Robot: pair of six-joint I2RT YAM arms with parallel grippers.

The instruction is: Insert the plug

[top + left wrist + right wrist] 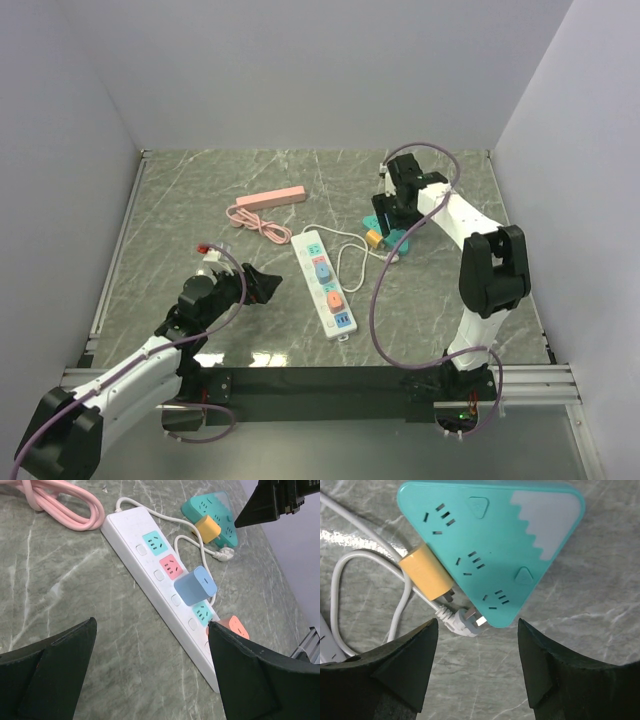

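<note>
The white plug (465, 620) on the end of a white cable lies loose on the table, pins showing, touching a corner of the teal triangular socket block (490, 550). A yellow adapter (427, 577) lies on its side against the block's edge, over the cable. My right gripper (477, 626) hovers open just above the plug, holding nothing. The cable runs to a white power strip (325, 285) carrying a blue adapter (196, 585) and an orange adapter (234, 626). My left gripper (151, 625) is wide open to the left of the strip, empty.
A pink power strip (270, 198) with its coiled pink cable (255, 222) lies at the back left. The white cable (350, 262) loops between the white strip and the teal block (398, 238). Grey walls enclose the table on three sides.
</note>
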